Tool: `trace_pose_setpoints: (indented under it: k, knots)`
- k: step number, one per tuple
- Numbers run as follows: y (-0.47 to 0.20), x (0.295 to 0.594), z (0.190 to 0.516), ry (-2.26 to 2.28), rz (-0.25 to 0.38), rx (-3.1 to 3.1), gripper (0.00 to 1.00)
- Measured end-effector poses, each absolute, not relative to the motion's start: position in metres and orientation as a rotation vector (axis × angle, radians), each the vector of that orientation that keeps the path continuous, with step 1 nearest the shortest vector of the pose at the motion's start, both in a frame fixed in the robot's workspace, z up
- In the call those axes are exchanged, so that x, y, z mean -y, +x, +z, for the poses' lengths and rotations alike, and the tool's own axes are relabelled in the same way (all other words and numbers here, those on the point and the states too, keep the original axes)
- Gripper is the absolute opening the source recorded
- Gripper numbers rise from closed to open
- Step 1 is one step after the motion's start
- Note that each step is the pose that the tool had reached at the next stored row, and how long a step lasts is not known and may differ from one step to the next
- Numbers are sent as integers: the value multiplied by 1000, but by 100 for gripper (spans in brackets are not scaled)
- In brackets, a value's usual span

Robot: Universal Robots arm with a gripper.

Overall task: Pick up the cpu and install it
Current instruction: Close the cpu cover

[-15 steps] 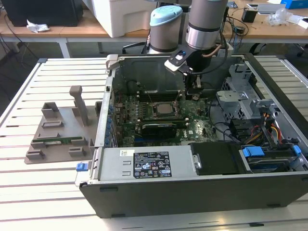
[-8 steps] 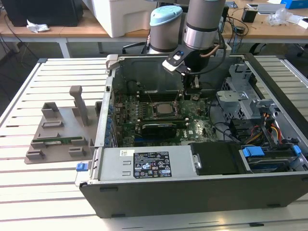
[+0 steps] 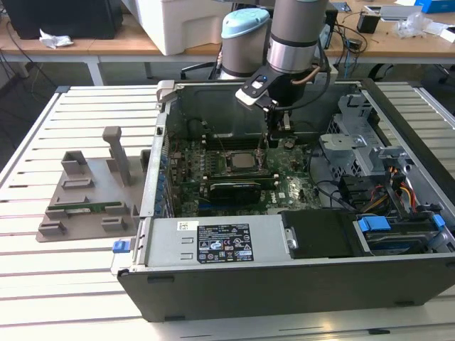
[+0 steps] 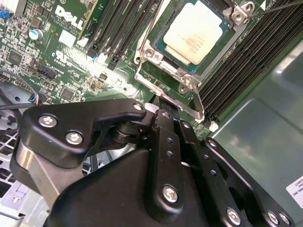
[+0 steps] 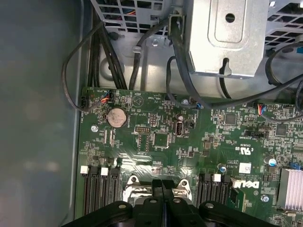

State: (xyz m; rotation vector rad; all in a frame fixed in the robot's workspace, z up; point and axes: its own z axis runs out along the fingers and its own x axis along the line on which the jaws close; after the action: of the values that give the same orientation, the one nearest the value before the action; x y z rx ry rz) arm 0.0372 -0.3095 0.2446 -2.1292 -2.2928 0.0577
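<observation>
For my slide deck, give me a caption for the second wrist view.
Shut gripper poised over the motherboard, cpu lying in its socket.

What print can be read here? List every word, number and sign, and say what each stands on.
motherboard: white logo and tiny white codes, brand and part marks, not quoted.
power supply label: black and white print, too small to read.
cpu: faint marks on its metal top, unreadable.
white sticker on the case wall: cut off, unreadable.
</observation>
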Motion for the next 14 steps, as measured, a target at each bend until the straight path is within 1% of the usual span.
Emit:
trace_pose_setpoints:
  k: [11,14]
  knots:
    - [22,309,244,-2129,57,2293,11]
    - [5,309,232,-2129,58,2293,11]
